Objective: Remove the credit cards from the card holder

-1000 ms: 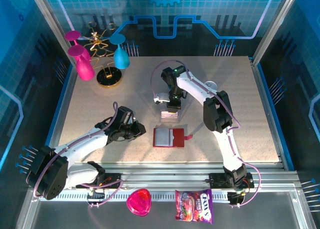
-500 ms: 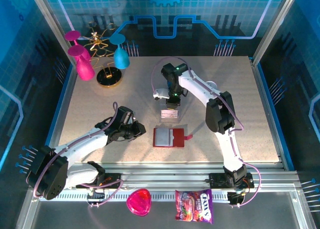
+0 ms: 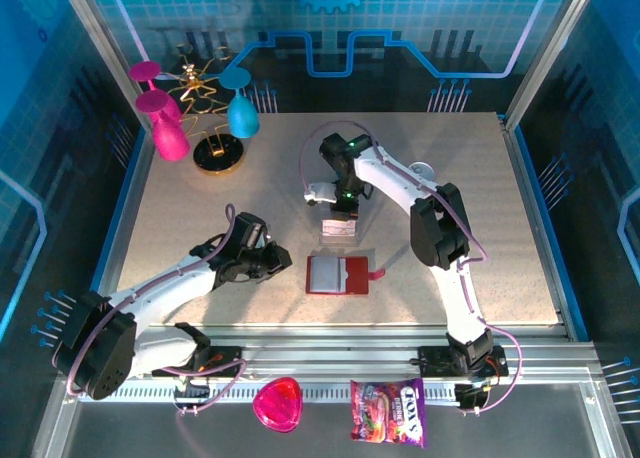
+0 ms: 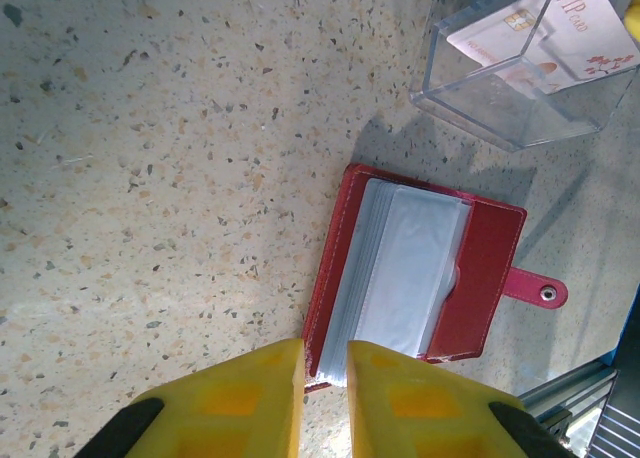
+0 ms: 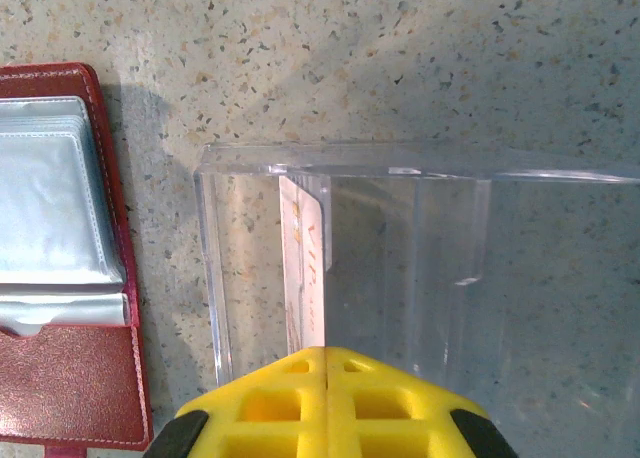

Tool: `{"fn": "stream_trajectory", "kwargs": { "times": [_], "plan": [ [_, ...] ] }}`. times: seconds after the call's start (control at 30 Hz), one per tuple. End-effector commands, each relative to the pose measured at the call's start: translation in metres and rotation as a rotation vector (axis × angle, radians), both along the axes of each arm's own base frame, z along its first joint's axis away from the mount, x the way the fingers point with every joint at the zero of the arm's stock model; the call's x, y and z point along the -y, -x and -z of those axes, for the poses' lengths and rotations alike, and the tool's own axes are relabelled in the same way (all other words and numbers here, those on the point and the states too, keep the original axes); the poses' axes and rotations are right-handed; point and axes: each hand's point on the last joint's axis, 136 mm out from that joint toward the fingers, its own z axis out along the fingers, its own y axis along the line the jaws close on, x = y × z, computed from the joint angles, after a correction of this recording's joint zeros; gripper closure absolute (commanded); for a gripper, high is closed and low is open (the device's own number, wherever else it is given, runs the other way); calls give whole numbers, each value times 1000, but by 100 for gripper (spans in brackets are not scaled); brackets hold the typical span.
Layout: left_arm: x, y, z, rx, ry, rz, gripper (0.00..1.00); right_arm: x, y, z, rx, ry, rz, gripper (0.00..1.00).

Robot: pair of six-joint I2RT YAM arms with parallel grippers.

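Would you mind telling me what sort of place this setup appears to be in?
Probably a robotics lab cell or demo booth: an aluminium frame with blue circuit-patterned panels encloses a speckled table, with a left arm and a right arm bolted at its near edge.

Lying open and flat just beside the clear tray (image 5: 420, 163), not touching it: dark red card holder (image 4: 420, 268), pale plastic sleeves facing up, snap tab sticking out from one cover. Tilted inside that tray: pinkish-white credit card (image 5: 305, 268) marked VIP.
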Motion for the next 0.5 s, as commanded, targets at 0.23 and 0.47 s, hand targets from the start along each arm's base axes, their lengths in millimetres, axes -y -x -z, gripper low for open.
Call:
{"fn": "stream_trajectory", "kwargs": {
  "times": [0.23, 0.47],
  "plan": [
    [-5, 3, 5, -10, -4, -16, 82, -5, 14, 3, -40, -25, 2, 100],
    [-1, 2, 6, -14, 8, 0, 82, -7, 6, -19, 23, -50, 32, 100]
  ]
}}
